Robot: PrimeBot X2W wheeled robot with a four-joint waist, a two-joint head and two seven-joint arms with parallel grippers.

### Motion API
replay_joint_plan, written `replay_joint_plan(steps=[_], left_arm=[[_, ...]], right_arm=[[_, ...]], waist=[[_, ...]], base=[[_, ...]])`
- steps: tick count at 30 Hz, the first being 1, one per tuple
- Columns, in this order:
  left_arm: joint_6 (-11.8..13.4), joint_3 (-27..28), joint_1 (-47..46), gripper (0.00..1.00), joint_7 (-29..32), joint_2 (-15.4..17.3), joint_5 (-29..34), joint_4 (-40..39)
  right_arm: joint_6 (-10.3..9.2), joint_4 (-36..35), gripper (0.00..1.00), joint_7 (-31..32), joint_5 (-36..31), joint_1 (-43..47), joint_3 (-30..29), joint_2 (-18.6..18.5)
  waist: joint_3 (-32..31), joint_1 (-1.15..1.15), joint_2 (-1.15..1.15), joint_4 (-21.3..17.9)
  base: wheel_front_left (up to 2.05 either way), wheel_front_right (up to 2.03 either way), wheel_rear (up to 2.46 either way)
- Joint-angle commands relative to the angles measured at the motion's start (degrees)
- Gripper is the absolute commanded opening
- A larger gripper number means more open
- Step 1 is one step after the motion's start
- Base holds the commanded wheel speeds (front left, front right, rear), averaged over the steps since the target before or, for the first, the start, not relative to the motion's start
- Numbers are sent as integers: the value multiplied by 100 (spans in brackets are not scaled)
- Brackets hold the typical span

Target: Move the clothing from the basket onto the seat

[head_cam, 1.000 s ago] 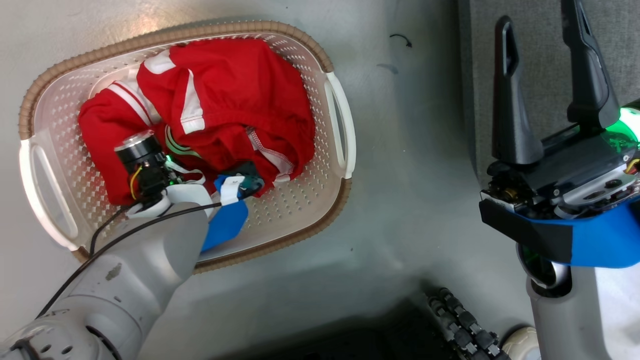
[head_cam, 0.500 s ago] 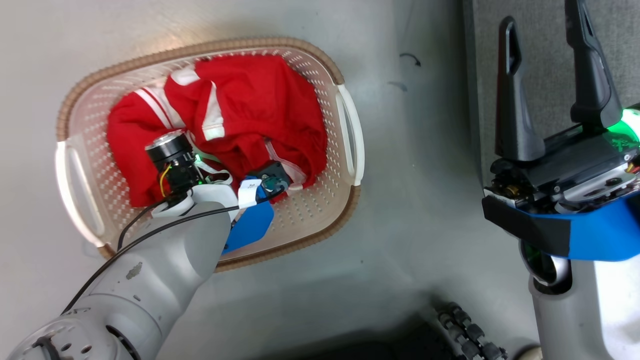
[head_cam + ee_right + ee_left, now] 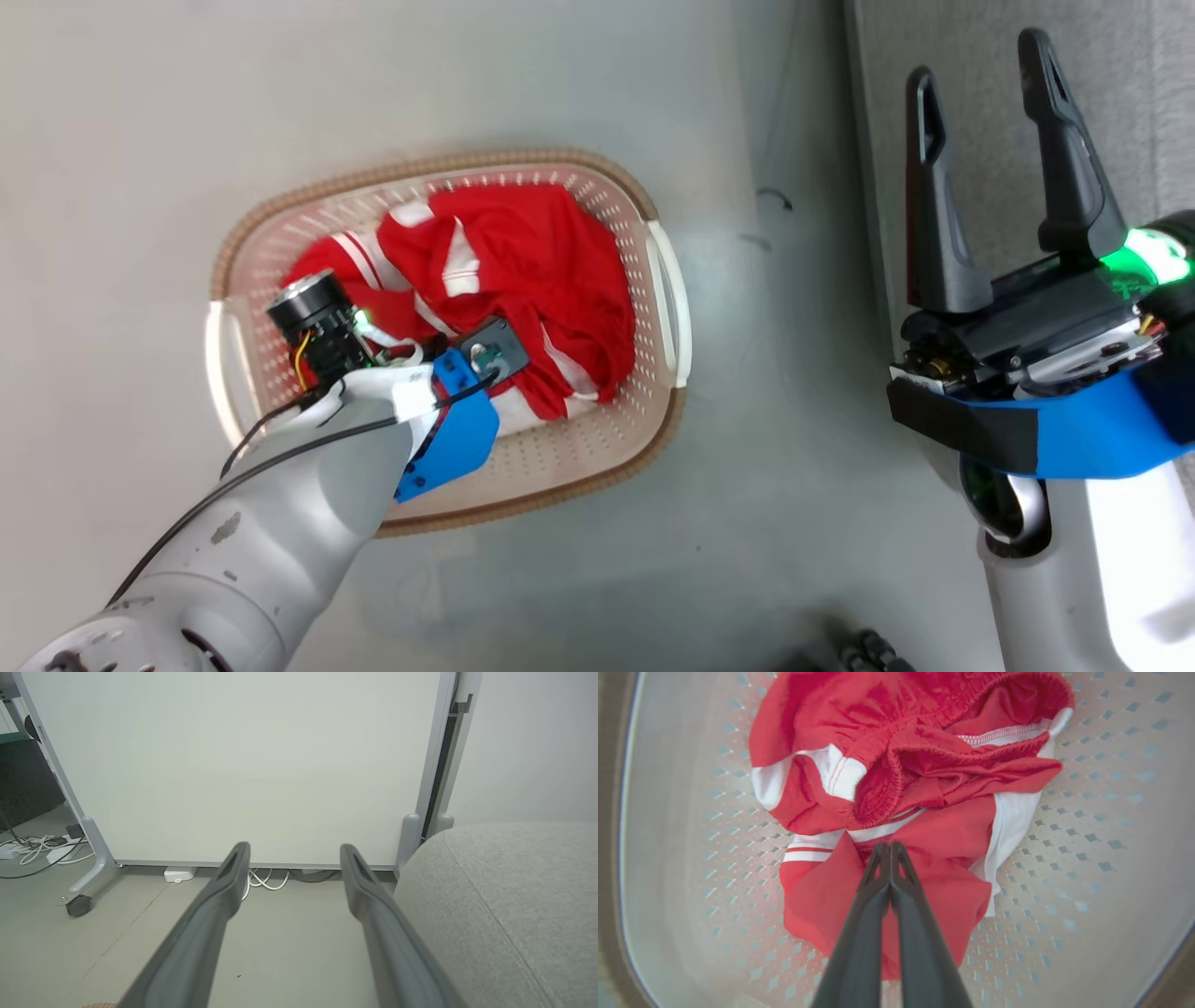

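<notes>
Reaching down into the basket [image 3: 597, 471], the left pincer [image 3: 889, 848] is seen shut, its tips pressed together above the clothing [image 3: 924, 742], which is heaped beyond them on the basket floor. Whether a fold is caught cannot be told. The right pincer [image 3: 294, 850] is held wide and empty, with the seat [image 3: 504, 896] just beside its right finger.

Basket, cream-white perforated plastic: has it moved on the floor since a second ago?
No. The cream-white perforated plastic basket stays equally near the dark floor mark and grey woven seat edge; the head camera shifted.
</notes>
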Motion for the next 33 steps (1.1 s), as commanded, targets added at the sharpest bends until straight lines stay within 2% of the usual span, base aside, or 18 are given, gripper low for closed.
replay_joint_plan(steps=[1, 5, 8, 9, 10, 19, 24, 27, 33], left_arm=[[1, -6, 51, 0, -112, 42, -81, -18], [0, -30, 256, 0, -564, 226, -196, -21], [0, -43, 361, 0, -757, 234, -295, -32], [0, -44, 391, 36, -825, 245, -343, -36], [0, -47, 442, 100, -860, 253, -395, -26], [0, -41, 582, 100, -1498, 159, -794, -17], [0, 256, 659, 100, -1854, 108, -1225, -42], [149, 680, 731, 100, -1931, 141, -1488, -428], [526, 1518, 1175, 100, -1927, 483, -1583, -1533]], right_arm=[[3, 32, 100, -2, 54, 87, -17, -17], [3, 129, 100, -2, 62, 181, -24, -16], [3, 181, 100, -2, 65, 234, 5, -17], [3, 194, 100, -2, 66, 248, 16, -17], [3, 206, 100, -3, 64, 260, 27, -17], [3, 323, 100, -3, -9, 427, 28, -16], [3, 425, 100, -2, -23, 611, 11, -17], [3, 518, 100, -3, -64, 819, -39, -17], [3, 669, 100, -2, -136, 1128, -131, -16]], waist=[[-235, 0, 0, 91], [-543, 0, 0, 176], [-689, 0, 0, 203], [-722, 0, 0, 206], [-751, 0, 0, 208], [-1128, 0, 0, 313], [-1556, 0, 0, 404], [-1966, 0, 0, 481], [-2513, 0, 0, 587]], base=[[0, 0, 0], [0, 0, 0], [0, 0, 0], [0, 0, 0], [0, 0, 0], [0, 0, 0], [0, 0, 0], [0, 0, 0], [0, 0, 0]])
